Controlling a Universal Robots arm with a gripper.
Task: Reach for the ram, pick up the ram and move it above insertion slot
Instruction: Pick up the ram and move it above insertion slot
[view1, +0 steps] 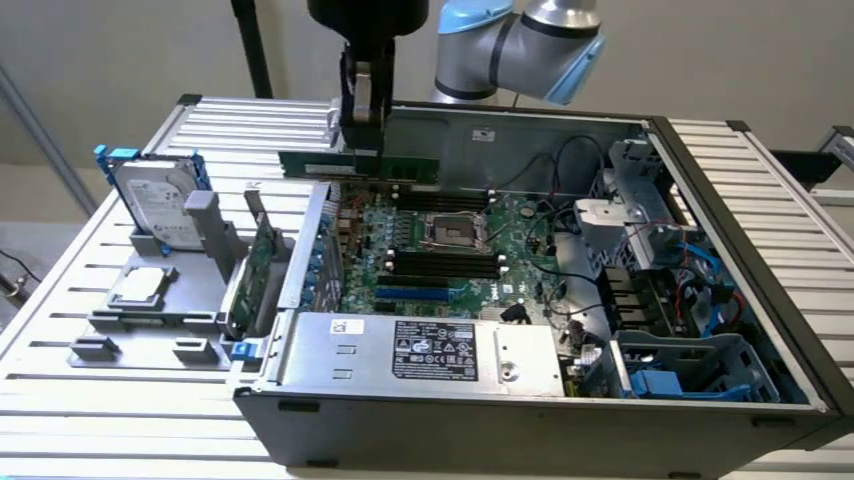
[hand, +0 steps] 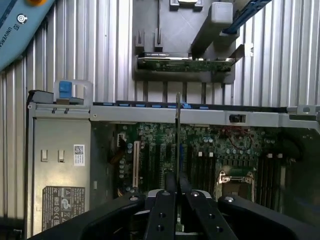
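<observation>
Nearest the exterior view, grey power supply box (view1: 420, 352) with a white label fills the front of the open black computer case (view1: 534, 415). Behind it, green motherboard (view1: 441, 245) with long black memory slots (view1: 441, 262) lying parallel; which one is the insertion slot I cannot tell. To the exterior view's left, on the ribbed metal table (view1: 54, 330), a grey fixture tray (view1: 147, 310) carries a silver hard drive (view1: 154, 205) standing upright and a green expansion card (view1: 260, 265) on edge.

Farther back, my fingers (view1: 363, 152) are clamped on the long thin green ram stick (view1: 358, 165), held level, up over the far edge of the board, clear of the slots. From the wrist, the ram (hand: 178, 140) runs edge-on between my black fingertips (hand: 167, 210), motherboard below it.
</observation>
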